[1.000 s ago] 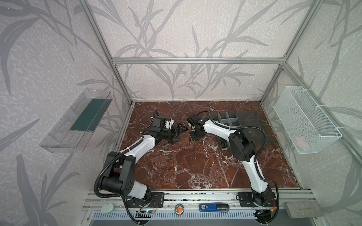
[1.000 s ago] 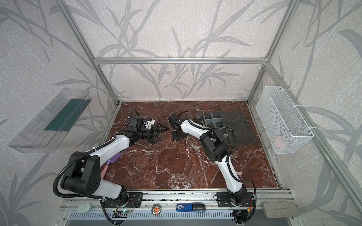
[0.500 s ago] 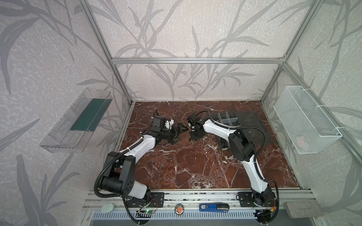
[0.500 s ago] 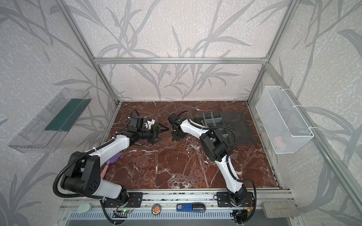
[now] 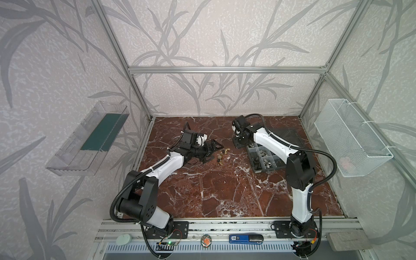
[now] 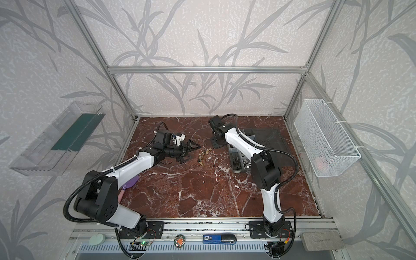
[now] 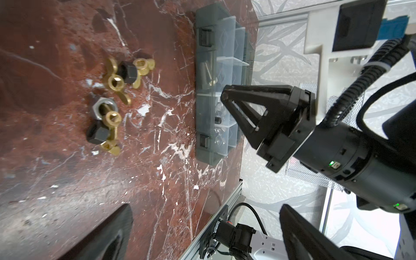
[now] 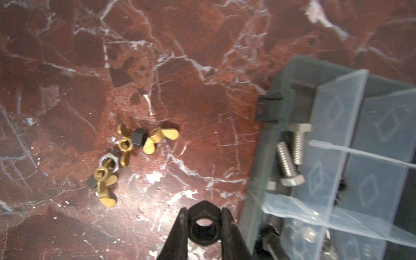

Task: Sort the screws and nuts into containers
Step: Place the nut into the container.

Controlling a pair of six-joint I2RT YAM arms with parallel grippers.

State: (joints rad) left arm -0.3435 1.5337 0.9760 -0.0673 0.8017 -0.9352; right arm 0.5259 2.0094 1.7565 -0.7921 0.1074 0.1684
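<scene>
Counter (image 8: 202, 67) looks like polished red-brown marble, pretty glossy with white veins. Wing nuts (image 8: 157, 139) are shiny brass, bolts (image 8: 298, 144) bright silvery threaded metal. The black hex nut (image 8: 203, 210) is matt, same as the plastic-looking fingers (image 8: 177, 236). Organizer box (image 8: 262, 162) is smoky grey plastic, dividers (image 8: 333, 126) frosted translucent.

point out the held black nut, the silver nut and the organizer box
black nut (image 8: 203, 212), right wrist view, face beside hole
silver nut (image 7: 96, 110), left wrist view, ring
organizer box (image 7: 202, 108), left wrist view, side wall

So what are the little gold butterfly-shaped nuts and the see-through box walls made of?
The gold wing nuts look like brass: yellow with a metal shine. The translucent box dividers look like frosted plastic: pale, and things show dimly through.
</scene>
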